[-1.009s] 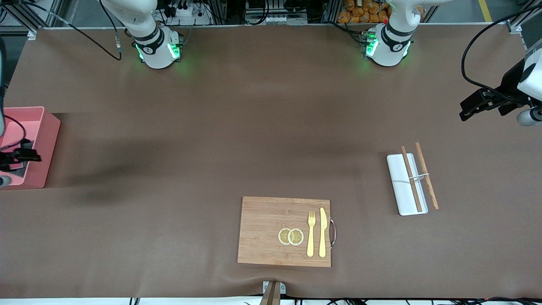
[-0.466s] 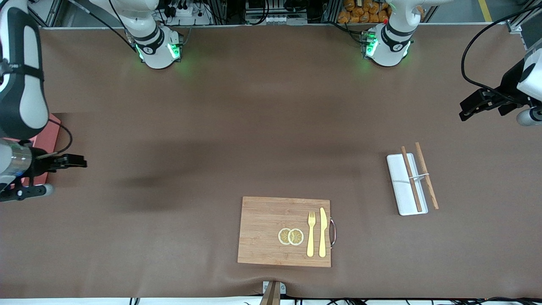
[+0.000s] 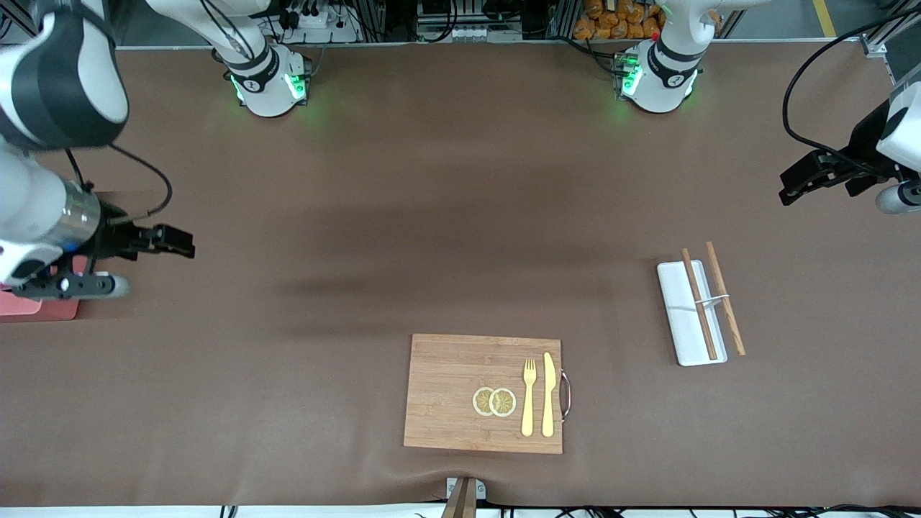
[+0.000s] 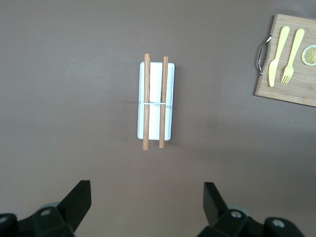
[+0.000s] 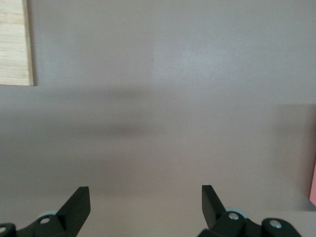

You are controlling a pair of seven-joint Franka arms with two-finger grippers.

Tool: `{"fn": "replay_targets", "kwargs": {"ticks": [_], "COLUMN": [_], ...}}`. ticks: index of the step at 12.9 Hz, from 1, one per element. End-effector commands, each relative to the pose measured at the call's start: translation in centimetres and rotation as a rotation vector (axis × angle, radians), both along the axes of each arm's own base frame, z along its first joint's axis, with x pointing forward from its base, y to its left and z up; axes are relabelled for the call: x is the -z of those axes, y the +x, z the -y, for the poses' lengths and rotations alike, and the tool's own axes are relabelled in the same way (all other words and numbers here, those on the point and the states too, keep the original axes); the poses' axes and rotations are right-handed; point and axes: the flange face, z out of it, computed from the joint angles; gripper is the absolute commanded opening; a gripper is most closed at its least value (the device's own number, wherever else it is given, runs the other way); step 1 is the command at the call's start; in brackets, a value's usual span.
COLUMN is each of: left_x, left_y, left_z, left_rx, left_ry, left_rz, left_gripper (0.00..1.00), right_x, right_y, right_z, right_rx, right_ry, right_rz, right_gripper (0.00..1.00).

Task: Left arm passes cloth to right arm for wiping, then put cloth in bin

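Fingers: both pairs spread, empty | right gripper (image 3: 169,241) over bare table beside the bin (image 3: 36,308) | left gripper (image 3: 799,180) waits near the white tray (image 3: 680,309) | cloth not visible, probably already dropped in the bin, mostly hidden by the right arm

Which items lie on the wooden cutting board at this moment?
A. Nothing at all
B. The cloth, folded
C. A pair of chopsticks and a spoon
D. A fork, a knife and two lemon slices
D: the front view shows a yellow fork, a yellow knife and two lemon slices on the cutting board; the chopsticks rest across the white tray instead.
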Motion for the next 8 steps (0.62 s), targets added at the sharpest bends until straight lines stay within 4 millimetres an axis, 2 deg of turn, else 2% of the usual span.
{"fn": "replay_targets", "kwargs": {"ticks": [1, 3, 5, 8], "left_x": [-0.4, -0.3, -0.1, -0.2], "left_y": [-0.6, -0.5, -0.4, -0.4], "left_z": [0.1, 0.1, 0.1, -0.1], "left_rx": [0.006, 0.006, 0.005, 0.0], "left_ry": [-0.007, -0.007, -0.008, -0.008], "left_rz": [0.001, -0.002, -0.002, -0.001], "left_gripper": [1.0, 1.0, 1.0, 1.0], "right_x": [-4.0, -5.6, -6.7, -7.4], "right_y": [-2.8, -3.8, -5.3, -6.9], "right_z": [2.5, 3.7, 6.3, 6.4], "right_rx": [0.056, 0.075, 0.103, 0.069], "right_ry": [0.015, 0.017, 0.026, 0.003], "right_rz": [0.025, 0.041, 0.059, 0.116], "right_gripper": [1.0, 1.0, 1.0, 1.0]}}
